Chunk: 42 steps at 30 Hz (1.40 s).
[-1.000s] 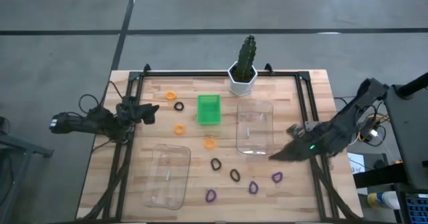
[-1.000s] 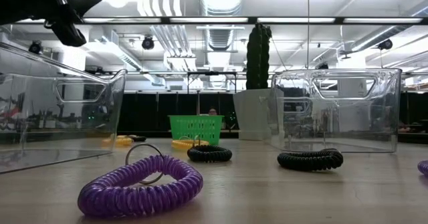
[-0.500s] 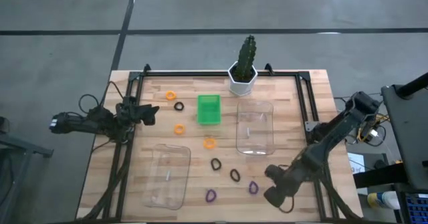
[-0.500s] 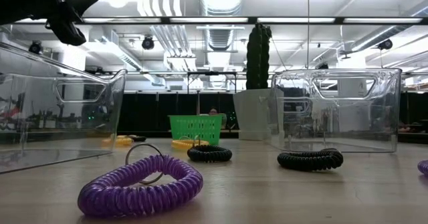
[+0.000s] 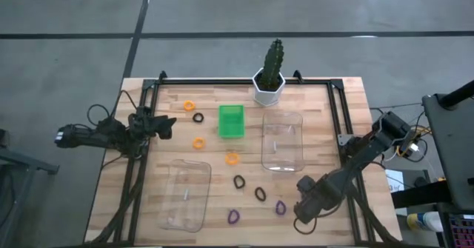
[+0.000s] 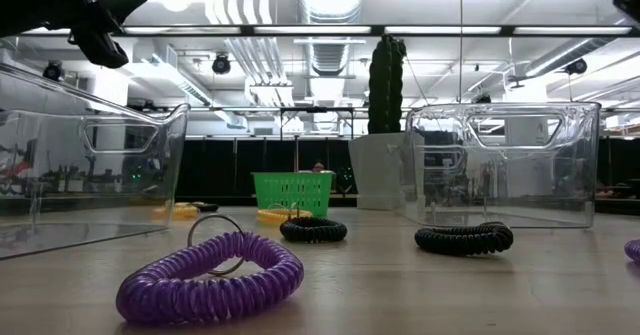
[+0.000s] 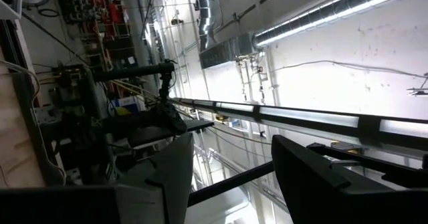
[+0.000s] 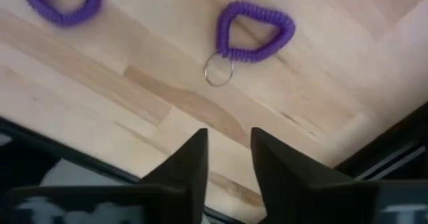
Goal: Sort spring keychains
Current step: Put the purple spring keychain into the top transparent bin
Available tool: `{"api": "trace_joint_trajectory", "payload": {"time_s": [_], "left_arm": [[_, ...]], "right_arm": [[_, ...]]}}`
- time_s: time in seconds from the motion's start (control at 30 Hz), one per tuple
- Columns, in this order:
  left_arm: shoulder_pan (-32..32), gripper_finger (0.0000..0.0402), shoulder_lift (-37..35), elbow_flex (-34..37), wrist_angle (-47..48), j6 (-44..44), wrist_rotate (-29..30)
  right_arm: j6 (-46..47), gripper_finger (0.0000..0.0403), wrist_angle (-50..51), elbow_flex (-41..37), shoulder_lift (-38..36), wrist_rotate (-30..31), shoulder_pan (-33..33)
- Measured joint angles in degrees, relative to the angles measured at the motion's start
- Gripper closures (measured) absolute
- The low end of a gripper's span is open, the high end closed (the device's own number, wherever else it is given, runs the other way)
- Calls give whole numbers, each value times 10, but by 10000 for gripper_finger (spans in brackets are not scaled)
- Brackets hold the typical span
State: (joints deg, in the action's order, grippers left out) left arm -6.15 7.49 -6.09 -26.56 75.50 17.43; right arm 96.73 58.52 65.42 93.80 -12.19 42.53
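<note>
While my right claw [image 8: 227, 158] hovers narrowly spread near a purple keychain [image 8: 254, 31], I must lower and pinch it; the left claw [image 5: 164, 125] waits, about half open.

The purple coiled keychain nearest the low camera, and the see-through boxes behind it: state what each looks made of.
The purple coiled spring keychain looks like glossy, flexible plastic, going by its shiny ribbed coils; its thin split ring looks metallic. The two see-through rectangular boxes appear to be rigid clear plastic: the background shows through the walls, and the rims catch light.
</note>
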Motion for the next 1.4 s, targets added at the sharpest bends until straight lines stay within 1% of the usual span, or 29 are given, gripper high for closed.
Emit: {"api": "trace_joint_trajectory", "payload": {"time_s": [0.17, 0.27, 0.33, 0.43, 0.63, 0.77, 1.0, 1.23, 1.4], "left_arm": [[0, 207, 0, 0, 0, 0, 0], [0, 207, 0, 0, 0, -1, 0], [0, 207, 0, 0, 0, -2, 0], [0, 207, 0, 0, 0, -2, 0], [0, 207, 0, 0, 0, -11, 0], [0, 207, 0, 0, 0, -13, 0], [0, 207, 0, 0, 0, -13, 0], [0, 207, 0, 0, 0, -13, 0], [0, 207, 0, 0, 0, -12, 0]], "right_arm": [[-57, 230, -47, -19, -1, 3, 0], [-132, 211, -69, -20, 0, 29, 1], [-159, 206, -69, -22, 1, 50, 1], [-168, 206, -67, -32, 1, 77, 1], [-195, 220, -87, -54, 1, 108, 1], [-222, 227, -104, -66, 1, 109, 1], [-234, 234, -116, -93, 1, 109, 1], [-235, 236, -183, -122, 1, 109, 1], [-234, 237, -184, -133, 10, 109, 1]]}}
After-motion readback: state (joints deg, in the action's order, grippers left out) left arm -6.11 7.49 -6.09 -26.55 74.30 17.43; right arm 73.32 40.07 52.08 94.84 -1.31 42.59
